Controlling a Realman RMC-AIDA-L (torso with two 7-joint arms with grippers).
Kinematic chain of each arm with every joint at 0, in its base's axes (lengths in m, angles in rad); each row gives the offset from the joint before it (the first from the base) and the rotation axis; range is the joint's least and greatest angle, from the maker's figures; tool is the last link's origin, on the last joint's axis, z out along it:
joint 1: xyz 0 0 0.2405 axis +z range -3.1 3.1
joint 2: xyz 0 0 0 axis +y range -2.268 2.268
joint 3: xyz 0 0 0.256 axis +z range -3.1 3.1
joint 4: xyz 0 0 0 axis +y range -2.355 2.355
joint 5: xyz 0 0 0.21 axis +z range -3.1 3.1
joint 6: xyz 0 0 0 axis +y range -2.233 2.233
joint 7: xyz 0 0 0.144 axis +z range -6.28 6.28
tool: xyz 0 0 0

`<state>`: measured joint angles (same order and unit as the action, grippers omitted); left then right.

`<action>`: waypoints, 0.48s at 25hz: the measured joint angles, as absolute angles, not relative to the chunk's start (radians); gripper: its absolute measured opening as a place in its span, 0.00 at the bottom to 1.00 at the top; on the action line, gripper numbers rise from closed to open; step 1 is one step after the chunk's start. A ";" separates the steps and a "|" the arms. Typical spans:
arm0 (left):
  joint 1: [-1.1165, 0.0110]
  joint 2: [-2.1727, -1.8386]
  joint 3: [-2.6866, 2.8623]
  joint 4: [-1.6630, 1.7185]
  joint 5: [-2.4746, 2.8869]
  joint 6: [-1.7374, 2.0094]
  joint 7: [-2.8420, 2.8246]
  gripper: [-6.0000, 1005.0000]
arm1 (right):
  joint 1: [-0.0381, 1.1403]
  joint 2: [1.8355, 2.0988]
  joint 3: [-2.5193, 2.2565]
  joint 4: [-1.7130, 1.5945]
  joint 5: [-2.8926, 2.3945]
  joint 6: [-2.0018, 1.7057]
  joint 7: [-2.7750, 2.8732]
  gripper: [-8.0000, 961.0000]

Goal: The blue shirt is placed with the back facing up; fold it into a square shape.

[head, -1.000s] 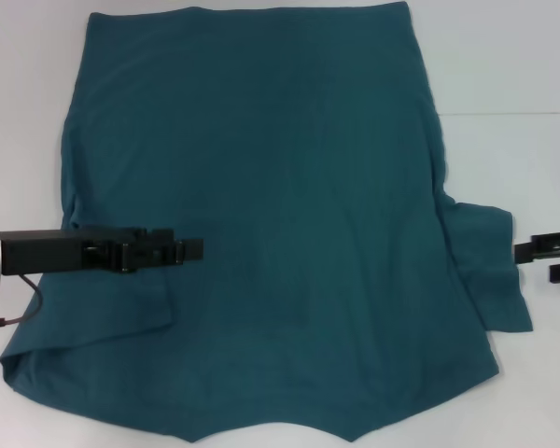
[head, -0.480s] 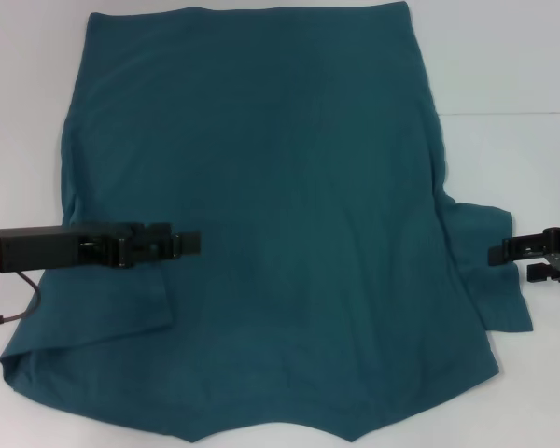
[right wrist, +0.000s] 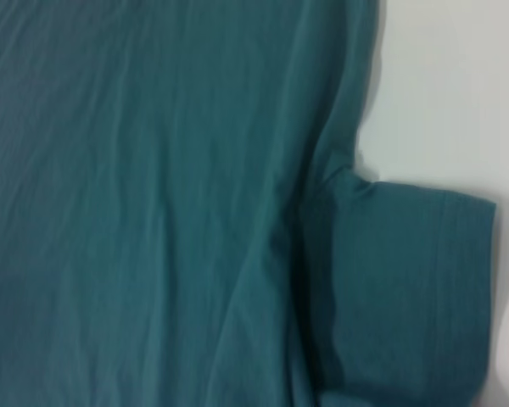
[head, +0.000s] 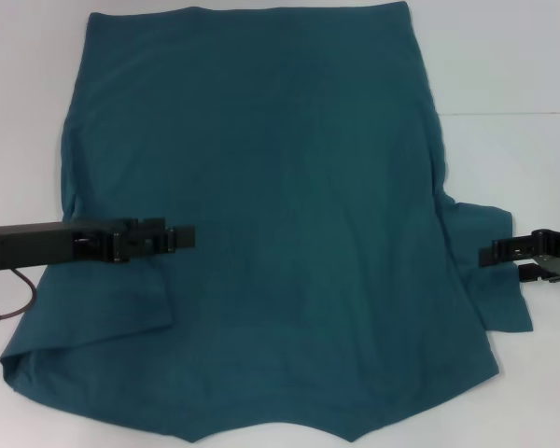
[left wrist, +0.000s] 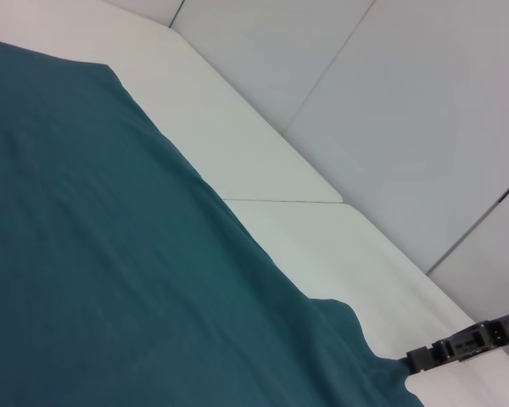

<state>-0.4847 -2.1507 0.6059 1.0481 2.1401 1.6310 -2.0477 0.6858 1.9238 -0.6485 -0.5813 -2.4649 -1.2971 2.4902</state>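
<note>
Across the white desk [head: 523, 65] lies the blue shirt [head: 280, 205]; left tool [head: 182, 237] over it, clenched; right tool [head: 504, 259] parted at the right sleeve edge

Bright, even light; right wrist view blurred

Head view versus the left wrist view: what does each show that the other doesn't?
Only the head view shows the left gripper reaching over the blue shirt, the sleeve on the robot's left folded inward, and the shirt's whole outline. Only the left wrist view shows the seam between the two white table panels running out to the wall beyond. Both show the right gripper at the edge of the shirt's right sleeve.
</note>
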 joint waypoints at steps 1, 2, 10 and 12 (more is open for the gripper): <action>-0.485 -2.151 0.606 1.048 2.140 1.630 -2.048 0.69 | 0.686 1.924 -0.649 -0.581 -2.465 -1.297 2.490 0.80; -0.485 -2.151 0.606 1.048 2.140 1.629 -2.048 0.69 | 0.686 1.925 -0.649 -0.581 -2.465 -1.294 2.490 0.80; -0.485 -2.151 0.603 1.048 2.137 1.627 -2.045 0.69 | 0.695 1.940 -0.649 -0.580 -2.467 -1.285 2.489 0.80; -0.485 -2.151 0.598 1.048 2.137 1.626 -2.044 0.69 | 0.696 1.941 -0.651 -0.580 -2.467 -1.283 2.489 0.80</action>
